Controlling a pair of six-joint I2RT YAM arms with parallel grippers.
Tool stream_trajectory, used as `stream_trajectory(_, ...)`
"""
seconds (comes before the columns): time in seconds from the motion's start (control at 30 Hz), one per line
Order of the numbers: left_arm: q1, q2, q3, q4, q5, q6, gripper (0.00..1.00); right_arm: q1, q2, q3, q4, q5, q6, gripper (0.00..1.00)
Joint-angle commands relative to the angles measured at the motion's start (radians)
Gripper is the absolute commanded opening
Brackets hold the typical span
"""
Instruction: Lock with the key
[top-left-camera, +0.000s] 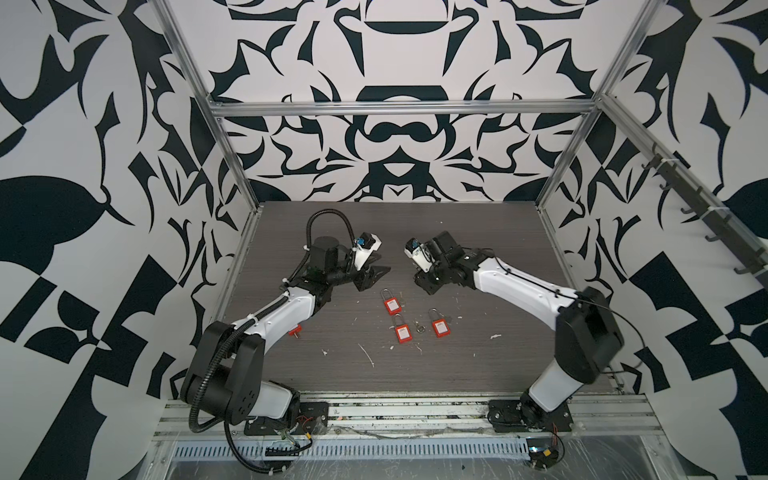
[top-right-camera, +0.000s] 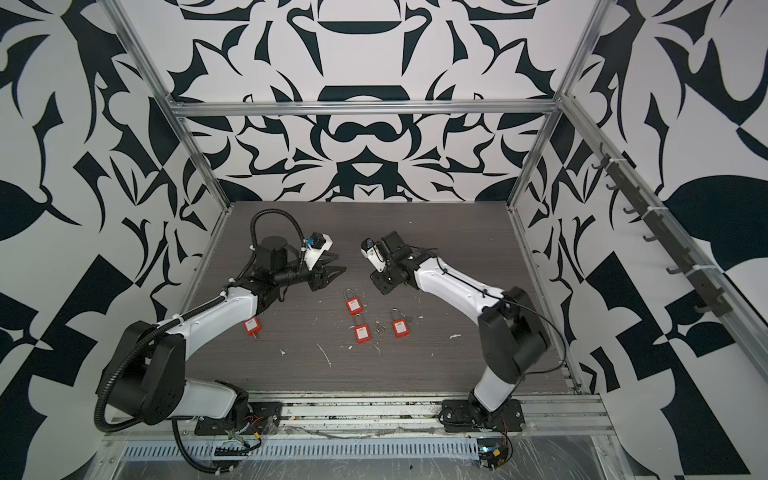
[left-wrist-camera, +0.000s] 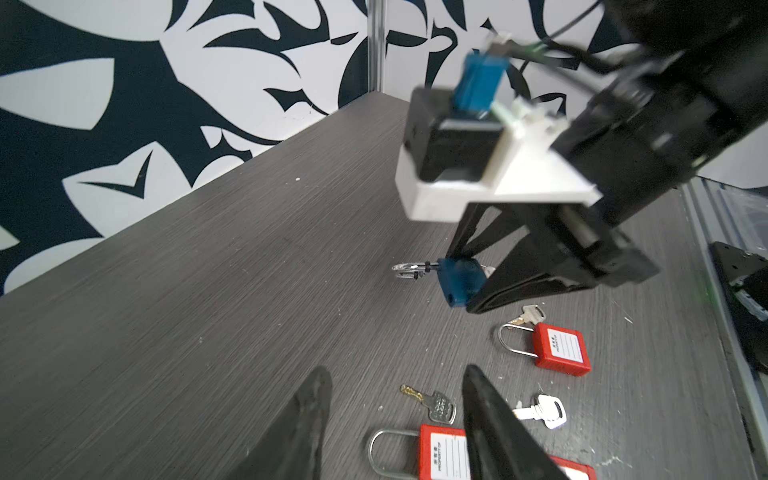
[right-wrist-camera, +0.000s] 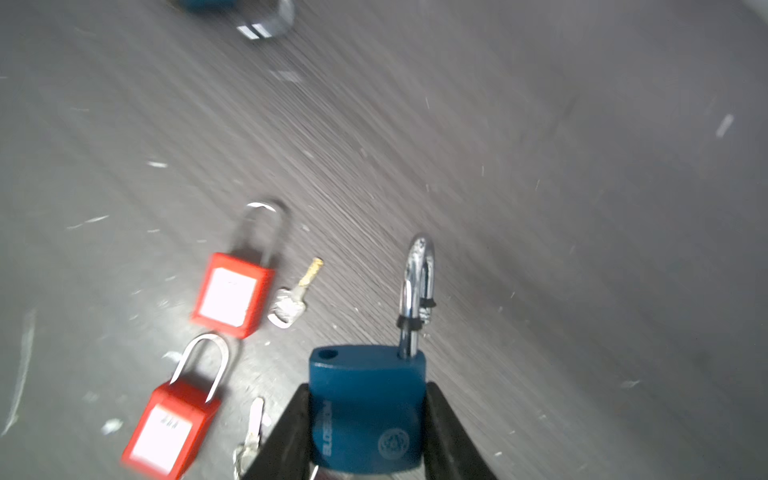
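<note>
Right claw (right-wrist-camera: 368, 388) was clenched on the blue padlock (right-wrist-camera: 368, 419), its fingers pinching the two narrow sides of the body. The shackle (right-wrist-camera: 411, 291) stood open: one leg was seated in the body and the other hole was bare. Embossed down the body's face was a word that read like "BLOSSOM", plus a round emblem too blurred to read. In the left wrist view the blue padlock sat at that claw's tip, shackle pointing sideways over the counter (left-wrist-camera: 208, 291).

Left claw (left-wrist-camera: 397, 374) was released — fingers spread, nothing between them. It sat near the blue padlock but apart from it.

Three red padlocks (top-left-camera: 402, 332) lay flat on the counter near the blue padlock, on its side toward the arm bases. A fourth red padlock (top-right-camera: 251, 326) lay well apart from it, beside the left arm. Each carried a white label (left-wrist-camera: 444, 455); the closest one read "PROPERTY OF" above ruled lines. Loose keys (left-wrist-camera: 436, 405) lay among the red padlocks, none touching the blue padlock — the stamping on one key head was unreadable.
</note>
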Motion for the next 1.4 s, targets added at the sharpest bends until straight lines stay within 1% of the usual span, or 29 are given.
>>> stream_trajectory(0.0, -0.002, 0.013, 0.048, -0.033, 0.118, 0.088, 0.54, -0.002, -0.114, -0.049, 0.035, -0.125, -0.233, 0.27)
stream_trajectory(0.03, -0.002, 0.011, 0.055, -0.042, 0.153, 0.115, 0.53, -0.004, -0.152, -0.066, 0.037, -0.166, -0.278, 0.27)
stream_trajectory(0.13, -0.002, 0.008, 0.079, -0.063, 0.265, 0.171, 0.53, -0.004, -0.252, -0.104, 0.04, -0.237, -0.363, 0.27)
stream_trajectory(0.23, -0.003, 0.017, 0.125, -0.173, 0.359, 0.297, 0.5, -0.005, -0.315, -0.104, 0.024, -0.266, -0.384, 0.27)
stream_trajectory(0.33, -0.01, 0.029, 0.167, -0.275, 0.423, 0.382, 0.47, -0.004, -0.339, -0.086, -0.035, -0.287, -0.407, 0.26)
stream_trajectory(0.4, -0.034, 0.023, 0.179, -0.328, 0.415, 0.441, 0.46, -0.004, -0.352, -0.086, -0.057, -0.29, -0.42, 0.26)
stream_trajectory(0.5, -0.076, 0.017, 0.196, -0.407, 0.364, 0.514, 0.46, -0.003, -0.374, -0.091, -0.082, -0.312, -0.431, 0.25)
stream_trajectory(0.6, -0.094, 0.012, 0.208, -0.432, 0.348, 0.524, 0.45, -0.004, -0.388, -0.097, -0.092, -0.32, -0.443, 0.25)
stream_trajectory(0.73, -0.126, 0.006, 0.207, -0.443, 0.295, 0.544, 0.42, -0.004, -0.391, -0.096, -0.1, -0.348, -0.443, 0.25)
stream_trajectory(0.83, -0.138, 0.007, 0.208, -0.43, 0.263, 0.539, 0.38, -0.004, -0.388, -0.094, -0.12, -0.356, -0.444, 0.25)
stream_trajectory(0.97, -0.154, 0.002, 0.193, -0.379, 0.232, 0.522, 0.38, -0.004, -0.386, -0.098, -0.129, -0.368, -0.443, 0.24)
stream_trajectory(1.07, -0.157, -0.01, 0.175, -0.33, 0.239, 0.493, 0.38, -0.004, -0.384, -0.101, -0.134, -0.369, -0.443, 0.24)
stream_trajectory(1.17, -0.16, -0.013, 0.17, -0.331, 0.251, 0.486, 0.37, -0.004, -0.381, -0.1, -0.131, -0.371, -0.442, 0.24)
stream_trajectory(1.27, -0.162, -0.012, 0.161, -0.332, 0.268, 0.486, 0.3, -0.004, -0.38, -0.095, -0.128, -0.381, -0.439, 0.23)
stream_trajectory(1.37, -0.161, -0.014, 0.154, -0.332, 0.281, 0.483, 0.27, -0.003, -0.375, -0.086, -0.133, -0.385, -0.437, 0.23)
